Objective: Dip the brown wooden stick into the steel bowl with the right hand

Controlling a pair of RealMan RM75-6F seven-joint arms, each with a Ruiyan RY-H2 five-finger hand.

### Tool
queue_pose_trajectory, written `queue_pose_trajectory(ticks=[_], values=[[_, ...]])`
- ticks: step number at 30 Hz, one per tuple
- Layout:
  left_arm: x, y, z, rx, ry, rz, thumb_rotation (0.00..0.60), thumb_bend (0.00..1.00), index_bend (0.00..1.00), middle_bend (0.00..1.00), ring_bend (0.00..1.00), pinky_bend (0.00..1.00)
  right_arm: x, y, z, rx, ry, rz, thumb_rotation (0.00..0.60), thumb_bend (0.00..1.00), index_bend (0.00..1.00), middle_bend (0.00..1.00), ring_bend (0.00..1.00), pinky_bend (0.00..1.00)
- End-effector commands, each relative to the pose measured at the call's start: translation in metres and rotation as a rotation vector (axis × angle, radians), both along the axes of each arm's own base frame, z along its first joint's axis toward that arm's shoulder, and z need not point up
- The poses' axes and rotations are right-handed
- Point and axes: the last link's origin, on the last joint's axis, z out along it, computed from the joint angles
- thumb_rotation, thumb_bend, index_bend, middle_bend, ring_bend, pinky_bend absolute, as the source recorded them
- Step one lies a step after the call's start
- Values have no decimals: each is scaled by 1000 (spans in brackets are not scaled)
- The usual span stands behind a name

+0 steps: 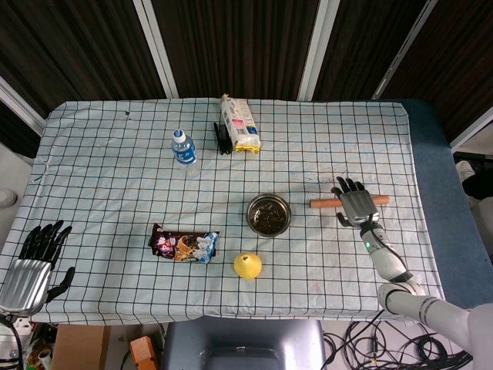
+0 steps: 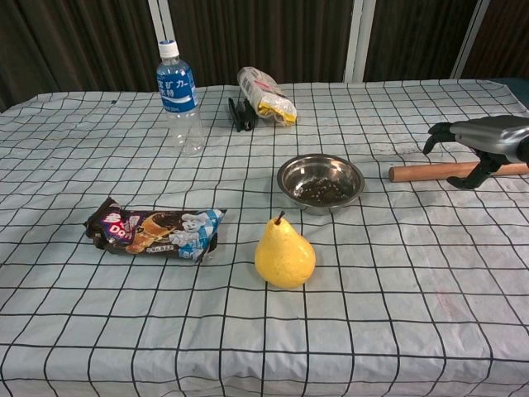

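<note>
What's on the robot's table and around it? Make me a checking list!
Surface: table under a checked cloth.
Job's things: brown wooden stick lies flat right of the steel bowl; bowl holds dark bits.
Clutter: water bottle, snack bag, black clip, ice cream wrapper, yellow pear.
Hands: right hand over the stick, fingers spread, not clearly gripping; left hand open, at the table's left edge.
Cables: bundle on the floor.
Surroundings: dark wall panels, cardboard box.

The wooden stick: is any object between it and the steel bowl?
No. The wooden stick lies right of the steel bowl with only bare tablecloth between them. The right hand is over the stick.
</note>
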Motion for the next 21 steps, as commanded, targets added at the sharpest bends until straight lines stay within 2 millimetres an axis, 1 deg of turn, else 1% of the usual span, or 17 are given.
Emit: queue_pose_trajectory(ticks=[1,5,8,13,16,21], values=[[-1,0,0,0,1,2,600,393,0,0,0,0,1,0,-2,3,1,1,600,375,210,20,0,134],[-1,-1,1,1,1,4,600,394,0,0,0,0,2,0,-7,5,3,2,600,375,247,48,1,151],[-1,-1,1,7,-2,4,600,394,0,0,0,0,3,-1,-12,6,12,2,600,374,289,82,20,170],[-2,-1,3,25,-3,22,600,386,0,0,0,0,3,-4,-18,-4,17,-5,600,374,380,154,87,215],[-2,-1,3,24,-3,22,600,386,0,0,0,0,2,-6,-20,-15,22,-6,600,375,430,192,124,245],[-3,-1,3,21,-6,26,600,381,0,0,0,0,1,-7,-20,-21,22,-7,600,375,497,238,169,268]])
